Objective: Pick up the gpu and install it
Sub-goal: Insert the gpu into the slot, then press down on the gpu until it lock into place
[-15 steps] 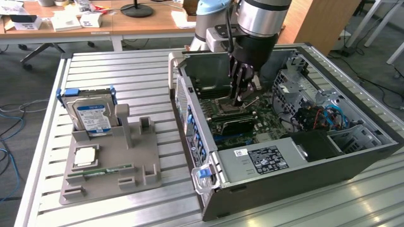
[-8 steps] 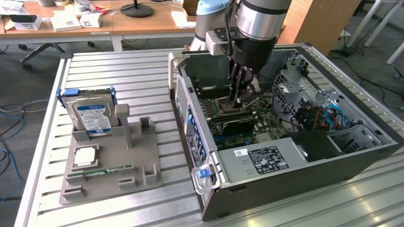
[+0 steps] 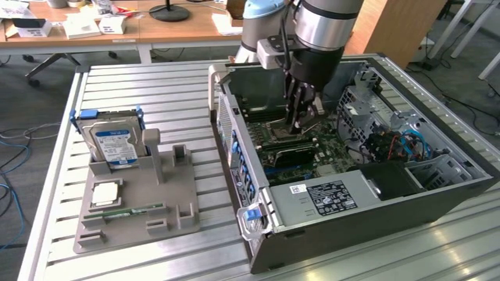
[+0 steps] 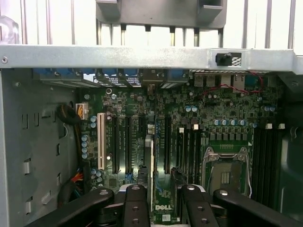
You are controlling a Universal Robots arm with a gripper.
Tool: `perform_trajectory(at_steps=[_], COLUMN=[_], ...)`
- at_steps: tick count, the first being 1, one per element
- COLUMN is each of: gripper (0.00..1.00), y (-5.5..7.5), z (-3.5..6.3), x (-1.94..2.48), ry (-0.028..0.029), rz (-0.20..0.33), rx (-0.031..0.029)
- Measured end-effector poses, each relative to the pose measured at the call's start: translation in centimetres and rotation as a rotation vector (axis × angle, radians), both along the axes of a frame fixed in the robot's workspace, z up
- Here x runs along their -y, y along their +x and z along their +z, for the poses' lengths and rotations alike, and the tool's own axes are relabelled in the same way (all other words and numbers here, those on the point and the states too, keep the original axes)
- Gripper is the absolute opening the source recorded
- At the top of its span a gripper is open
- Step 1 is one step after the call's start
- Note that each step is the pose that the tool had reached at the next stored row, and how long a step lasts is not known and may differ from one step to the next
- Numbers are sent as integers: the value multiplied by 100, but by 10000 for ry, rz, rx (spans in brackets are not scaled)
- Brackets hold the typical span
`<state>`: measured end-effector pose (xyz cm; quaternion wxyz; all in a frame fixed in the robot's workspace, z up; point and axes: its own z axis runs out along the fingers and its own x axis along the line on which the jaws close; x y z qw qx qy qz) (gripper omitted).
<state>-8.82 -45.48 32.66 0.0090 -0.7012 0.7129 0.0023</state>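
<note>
Desks behind; pincer [image 4: 160,198] part open at gpu [image 4: 163,189].

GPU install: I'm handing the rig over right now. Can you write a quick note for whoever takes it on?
Tool: down inside the open PC case, part open at the gpu, which stands on edge between its fingers.
Gpu: off the grey fixture, standing at the motherboard's expansion slots.
Done: pickup and carry into the case.
Left: whether the card is seated in a slot cannot be told.
On the fixture: hard drive and memory stick.
</note>
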Motion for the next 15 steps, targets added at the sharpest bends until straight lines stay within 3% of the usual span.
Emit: perform_trajectory(at_steps=[5, 15], gripper=[33, 33], y=[1, 1], z=[-103, -107], x=[-8, -10], ry=[1, 1], rz=[0, 0], rx=[0, 0])
